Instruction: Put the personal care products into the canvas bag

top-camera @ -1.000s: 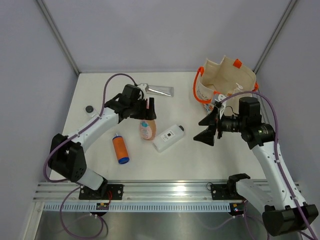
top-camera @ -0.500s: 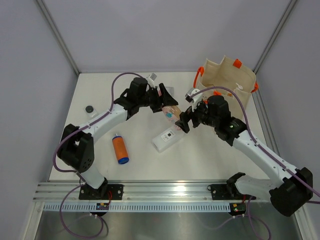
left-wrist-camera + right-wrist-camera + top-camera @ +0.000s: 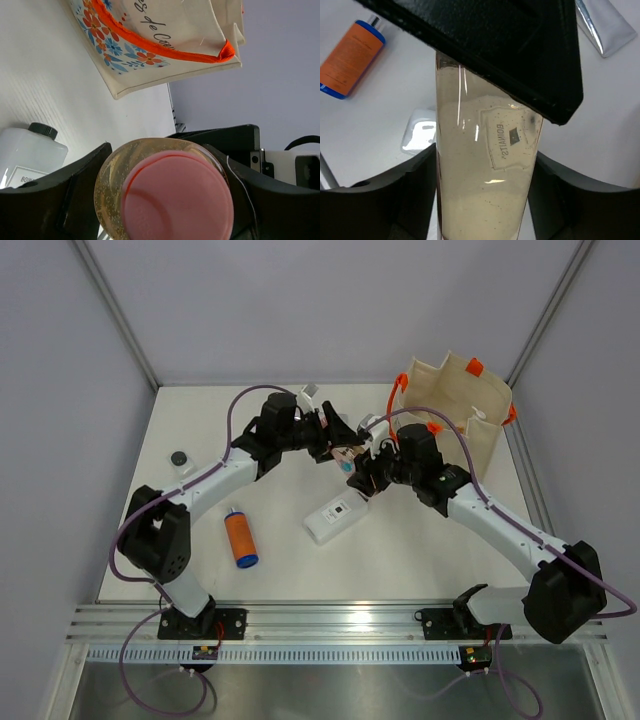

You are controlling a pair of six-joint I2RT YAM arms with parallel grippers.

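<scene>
The peach-pink bottle (image 3: 350,455) hangs above the table's middle, held between both grippers. My left gripper (image 3: 335,445) is shut on its pink-capped end (image 3: 170,195). My right gripper (image 3: 366,468) has come in from the right, and its fingers (image 3: 415,195) press both sides of the bottle's body (image 3: 485,165). The canvas bag (image 3: 450,400) stands open at the back right, its floral side (image 3: 150,45) facing the grippers. On the table lie the white flat bottle (image 3: 335,516), the orange cylinder (image 3: 240,538) and the silver tube (image 3: 607,22).
A small clear bottle with a black cap (image 3: 179,457) lies near the left edge of the table. Grey walls close in the left, back and right sides. The aluminium rail (image 3: 330,620) with both arm bases runs along the near edge.
My left arm lifted the peach-pink bottle off the table and carried it right. My right arm swung in from beside the bag and closed its fingers on the bottle.
</scene>
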